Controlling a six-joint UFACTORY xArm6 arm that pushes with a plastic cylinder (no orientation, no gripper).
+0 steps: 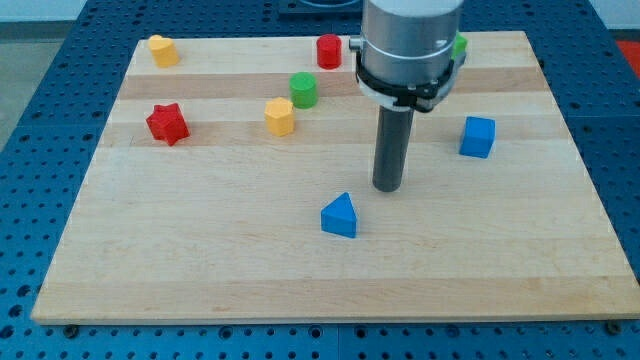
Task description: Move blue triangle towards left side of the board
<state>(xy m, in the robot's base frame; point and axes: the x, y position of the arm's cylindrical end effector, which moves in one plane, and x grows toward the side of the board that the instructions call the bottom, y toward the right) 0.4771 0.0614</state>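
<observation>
My tip [388, 188] rests on the tabletop [200, 270]; the arm ends in a plain rod, with no fingers to open or close, and it holds nothing. The blue triangle [340, 216] lies just beside the tip, toward the view's lower left, apart from it, near the board's middle. A blue cube [478, 137] sits to the view's right of the rod. Farther up the view are a yellow block [280, 116] and a green cylinder [304, 90] close together, a red cylinder [329, 51], and a green block [459, 46] half hidden behind the arm. A red star [167, 124] and another yellow block [163, 50] sit at the view's left.
</observation>
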